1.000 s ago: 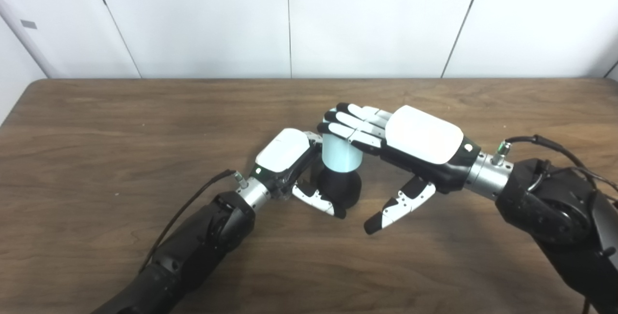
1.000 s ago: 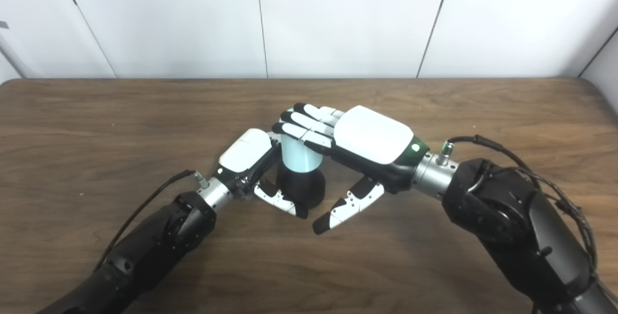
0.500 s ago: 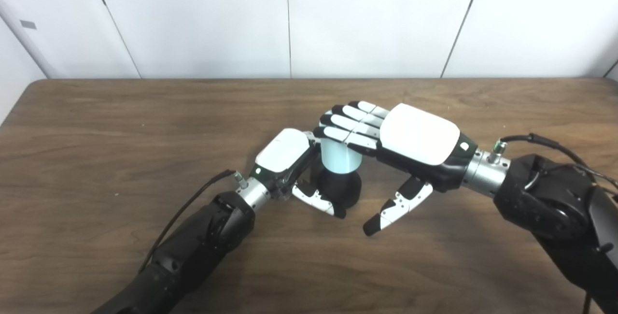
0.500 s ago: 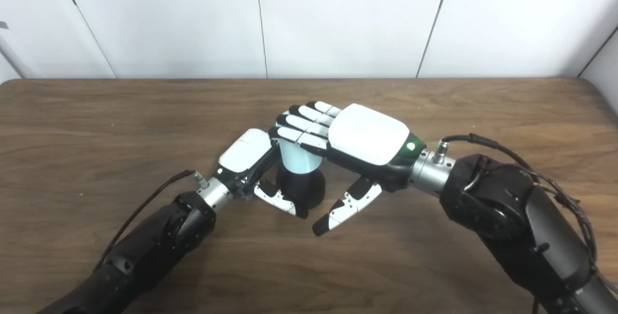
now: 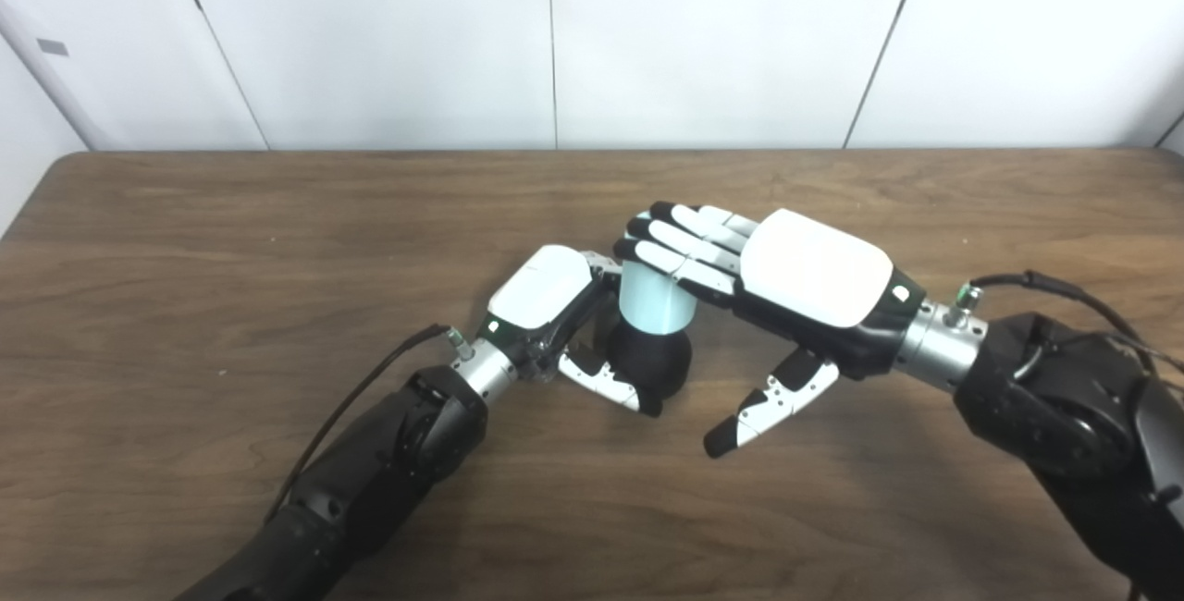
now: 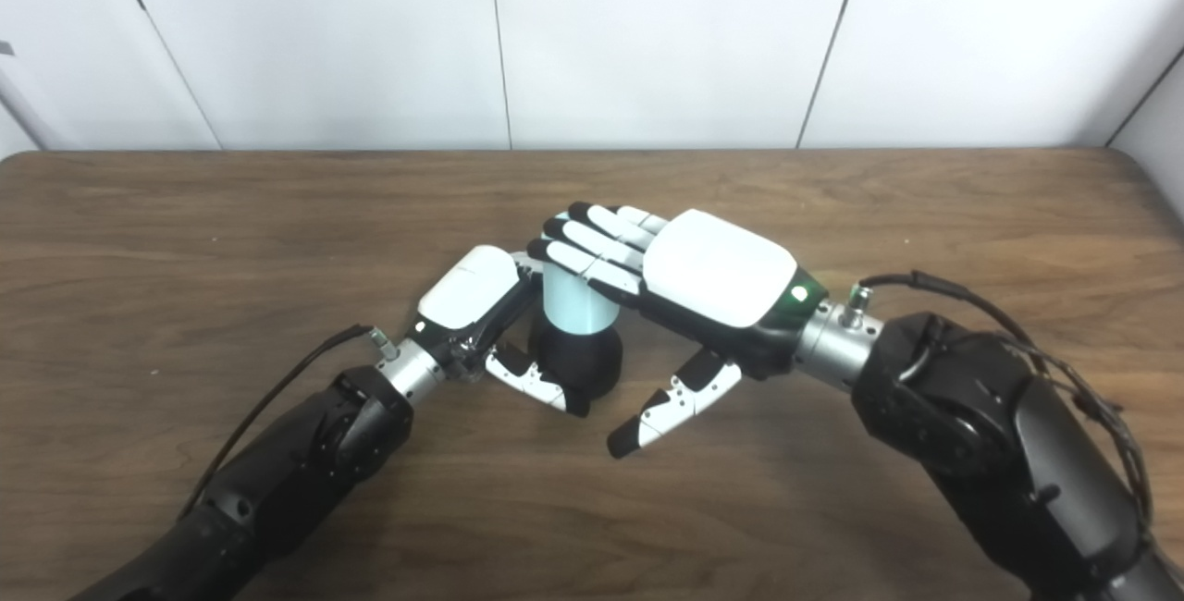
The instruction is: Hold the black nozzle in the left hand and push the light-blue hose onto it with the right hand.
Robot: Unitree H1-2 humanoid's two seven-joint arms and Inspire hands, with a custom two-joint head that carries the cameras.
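Observation:
The black nozzle (image 5: 655, 362) stands upright on the brown table (image 5: 185, 240) near its middle. My left hand (image 5: 555, 305) is shut on it, thumb curled round its front. The light-blue hose (image 5: 655, 301), a short cylinder, sits upright on top of the nozzle. My right hand (image 5: 786, 287) lies flat and open over the hose, its fingers (image 5: 675, 245) resting across the hose's top end. Its thumb (image 5: 768, 402) hangs free below, to the right of the nozzle. The hose's top rim is hidden under the fingers.
A white panelled wall (image 5: 555, 37) runs behind the table's far edge. Cables loop off both wrists, one at the left (image 5: 370, 379) and one at the right (image 5: 1045, 282). Bare wood lies on every side of the hands.
My right hand has shifted slightly right and down over the hose top, after moving left and up half a second ago. The left hand, nozzle and hose have stayed put.

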